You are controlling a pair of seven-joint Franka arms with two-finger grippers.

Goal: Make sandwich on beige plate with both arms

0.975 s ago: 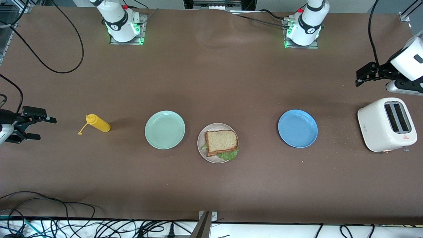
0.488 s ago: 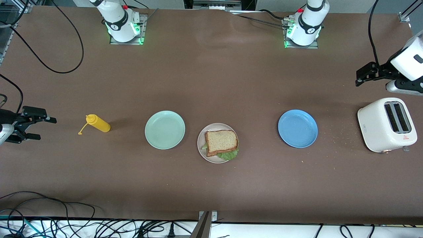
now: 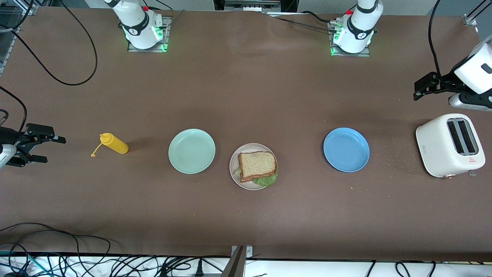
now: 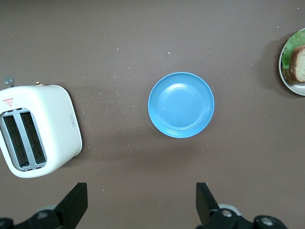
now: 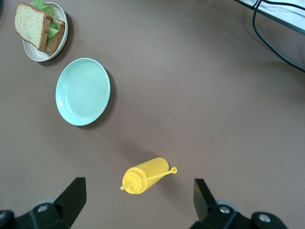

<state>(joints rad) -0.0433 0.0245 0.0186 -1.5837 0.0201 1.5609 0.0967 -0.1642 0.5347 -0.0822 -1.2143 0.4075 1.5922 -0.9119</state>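
Resting on the beige plate point(image 3: 252, 166) near the middle of the table point(image 3: 246, 215), in the front view, is the sandwich point(image 3: 257, 166), lettuce poking out at the edge nearest the camera; a mint green plate point(image 3: 191, 151) sits beside it toward the right arm's end, with a yellow squeeze bottle point(image 3: 113, 143) lying on its side past that; a blue plate point(image 3: 346, 149) and a white toaster point(image 3: 450, 145) sit toward the left arm's end; the right end effector point(image 3: 49, 148) waits released over the table's right-arm end; the left end effector point(image 3: 421, 89) waits up by the toaster.

In the left wrist view the left end effector point(image 4: 141, 206) has its fingers spread wide over bare table, the blue plate point(image 4: 181, 105) and toaster point(image 4: 36, 129) below, the sandwich point(image 4: 298, 64) at the frame edge.

In the right wrist view the right end effector point(image 5: 138, 199) is spread wide too, over the squeeze bottle point(image 5: 144, 176); the mint green plate point(image 5: 83, 91) and the sandwich point(image 5: 39, 26) on its plate point(image 5: 61, 42) lie past it.
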